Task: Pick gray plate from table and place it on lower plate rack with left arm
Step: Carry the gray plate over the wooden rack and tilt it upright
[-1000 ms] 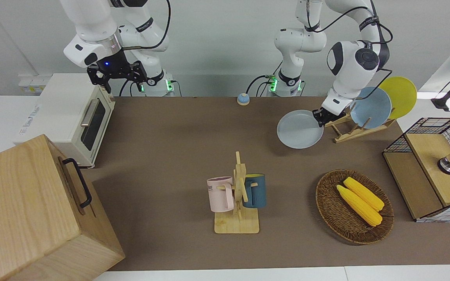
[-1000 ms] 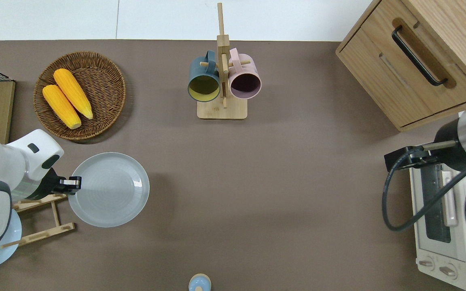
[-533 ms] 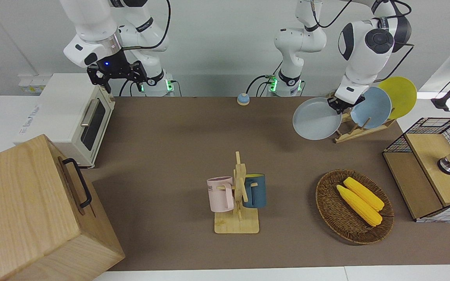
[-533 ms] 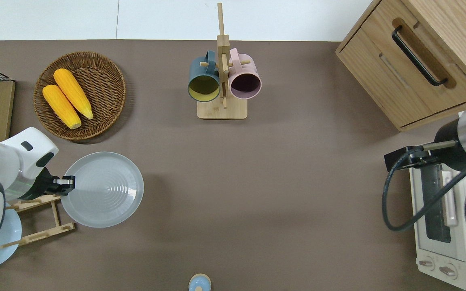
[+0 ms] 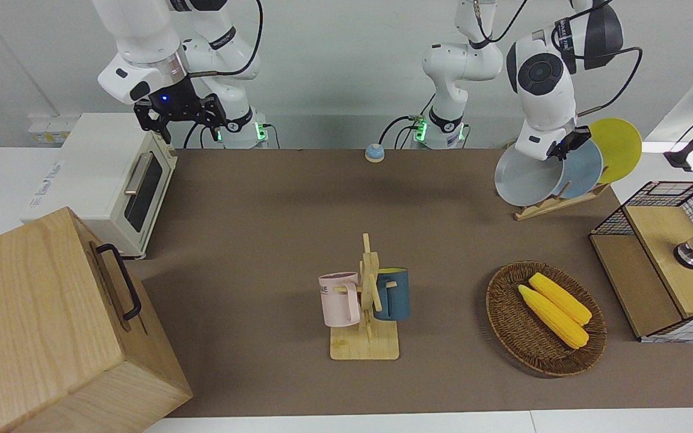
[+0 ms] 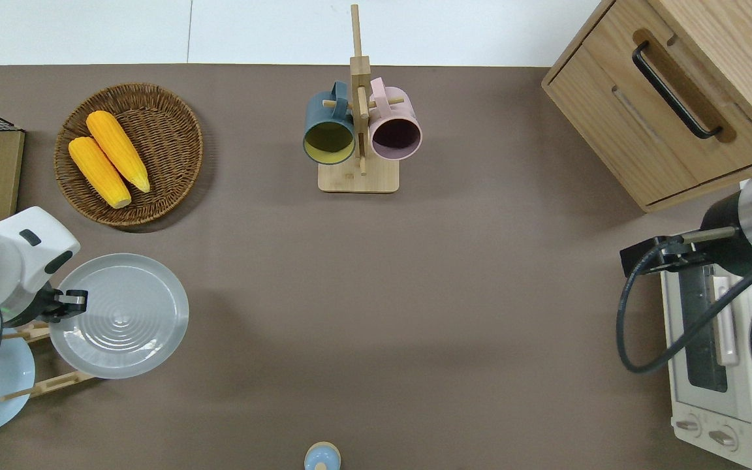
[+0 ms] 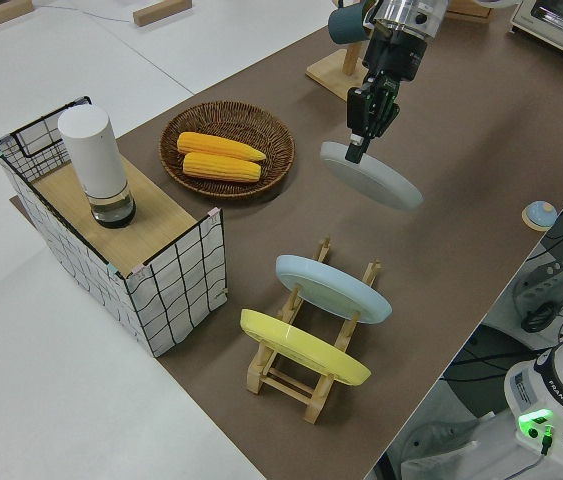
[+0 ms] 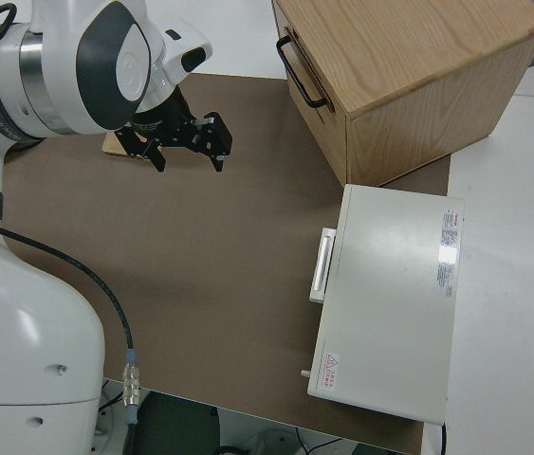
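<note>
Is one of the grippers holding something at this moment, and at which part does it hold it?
The left gripper holds the gray plate by its rim, lifted and tilted over the plate rack. The right arm is parked, its gripper open and empty.

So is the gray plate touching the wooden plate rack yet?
Apart. In the left side view the gray plate, held by the left gripper, hangs in the air clear of the plate rack.

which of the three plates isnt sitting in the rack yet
The gray plate. The left gripper holds it by the rim, tilted in the air, while the light blue plate and yellow plate stand in the lower plate rack.
</note>
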{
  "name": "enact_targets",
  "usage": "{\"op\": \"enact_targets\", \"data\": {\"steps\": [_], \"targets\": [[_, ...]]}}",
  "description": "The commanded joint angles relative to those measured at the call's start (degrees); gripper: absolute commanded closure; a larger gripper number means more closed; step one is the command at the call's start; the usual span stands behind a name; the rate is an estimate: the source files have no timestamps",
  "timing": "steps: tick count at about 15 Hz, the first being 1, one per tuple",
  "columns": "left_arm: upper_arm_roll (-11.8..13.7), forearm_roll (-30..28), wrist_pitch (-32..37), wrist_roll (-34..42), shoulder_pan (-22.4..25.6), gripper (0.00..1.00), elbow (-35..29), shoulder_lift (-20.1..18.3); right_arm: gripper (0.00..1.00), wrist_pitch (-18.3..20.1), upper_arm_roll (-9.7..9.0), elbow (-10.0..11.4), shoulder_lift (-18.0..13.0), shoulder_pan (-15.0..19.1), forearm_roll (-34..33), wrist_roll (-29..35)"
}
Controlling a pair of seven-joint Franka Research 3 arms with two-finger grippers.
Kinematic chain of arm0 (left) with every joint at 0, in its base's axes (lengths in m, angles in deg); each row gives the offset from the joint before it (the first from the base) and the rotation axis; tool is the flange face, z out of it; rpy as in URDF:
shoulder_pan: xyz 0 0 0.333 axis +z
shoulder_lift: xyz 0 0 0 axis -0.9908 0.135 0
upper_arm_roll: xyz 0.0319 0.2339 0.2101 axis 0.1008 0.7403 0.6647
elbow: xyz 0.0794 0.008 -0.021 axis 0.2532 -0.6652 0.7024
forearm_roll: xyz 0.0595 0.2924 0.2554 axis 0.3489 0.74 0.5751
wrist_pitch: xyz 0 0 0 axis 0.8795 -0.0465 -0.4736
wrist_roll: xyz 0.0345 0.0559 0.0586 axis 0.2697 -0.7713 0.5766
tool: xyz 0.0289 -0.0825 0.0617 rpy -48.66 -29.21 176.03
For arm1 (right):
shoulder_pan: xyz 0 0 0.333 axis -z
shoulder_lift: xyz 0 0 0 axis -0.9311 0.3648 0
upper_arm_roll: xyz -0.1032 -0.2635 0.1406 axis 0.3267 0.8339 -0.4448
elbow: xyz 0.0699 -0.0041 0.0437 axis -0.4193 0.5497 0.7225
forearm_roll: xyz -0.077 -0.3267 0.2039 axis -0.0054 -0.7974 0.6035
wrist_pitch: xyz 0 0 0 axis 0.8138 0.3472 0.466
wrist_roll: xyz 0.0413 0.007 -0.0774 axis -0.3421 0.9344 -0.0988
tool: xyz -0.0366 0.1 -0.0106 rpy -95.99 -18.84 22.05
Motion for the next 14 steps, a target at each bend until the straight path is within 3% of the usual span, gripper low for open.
{"op": "enact_targets", "data": {"steps": [1,9,14], "targets": [[0.2,4.9,3.2,-1.0,-0.6,1.0,0.9,0.7,0.017,0.6,-1.21,-0.4,-0.1,1.3,-0.4,0.7],[0.1,11.4,8.0,-8.7,-0.7,1.0,-2.5,2.3,0.017,0.6,-1.21,-0.4,-0.1,1.3,-0.4,0.7],[-0.1,11.7,7.4,-13.4,-0.8,1.0,-5.2,3.5,0.017,0.6,-1.13,-0.4,-0.1,1.3,-0.4,0.7]]}}
